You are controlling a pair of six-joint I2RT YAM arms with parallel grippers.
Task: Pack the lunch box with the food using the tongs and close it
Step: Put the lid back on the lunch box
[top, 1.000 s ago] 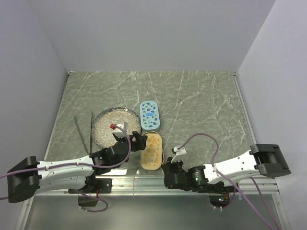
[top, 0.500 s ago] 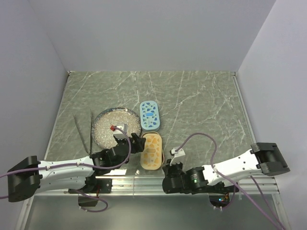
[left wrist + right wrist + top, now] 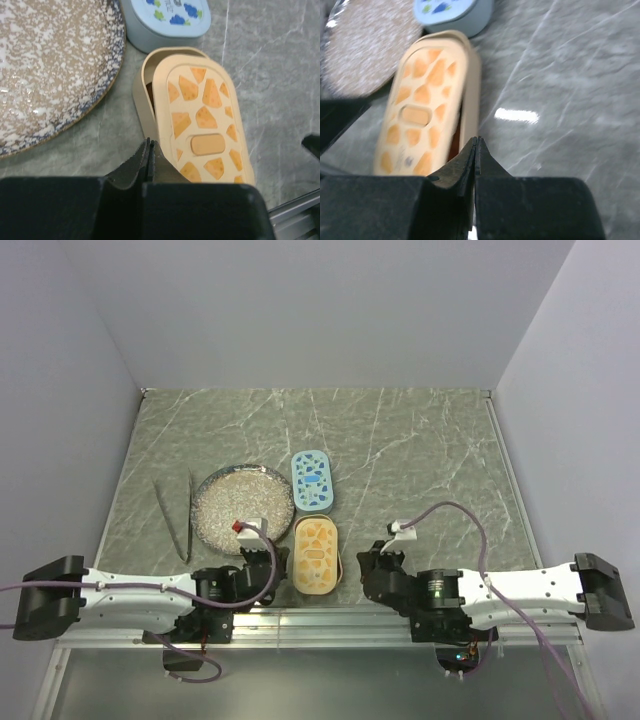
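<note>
The beige lunch box [image 3: 317, 554] with an orange-patched lid [image 3: 205, 120] stands near the front edge between my two grippers. The lid lies slightly askew, so the box wall [image 3: 140, 90] and a dark gap show on the left. In the right wrist view a reddish-brown sliver of food [image 3: 454, 146] shows in the gap under the lid; the remainder is hidden. My left gripper [image 3: 150, 146] [image 3: 277, 570] is shut on nothing, just left of the box's near end. My right gripper [image 3: 476, 142] [image 3: 366, 565] is shut too, beside the near right rim. The metal tongs [image 3: 171, 521] lie at the left, untouched.
A round speckled plate [image 3: 243, 505] sits left of the box. A blue lidded tub [image 3: 313, 480] stands just behind the box. White walls enclose the table on three sides, and a metal rail [image 3: 330, 615] runs along the near edge.
My left gripper has shut and drawn back from the box's left side toward the near edge. My right gripper has moved forward beside the box, its arm stretching out to the right.
</note>
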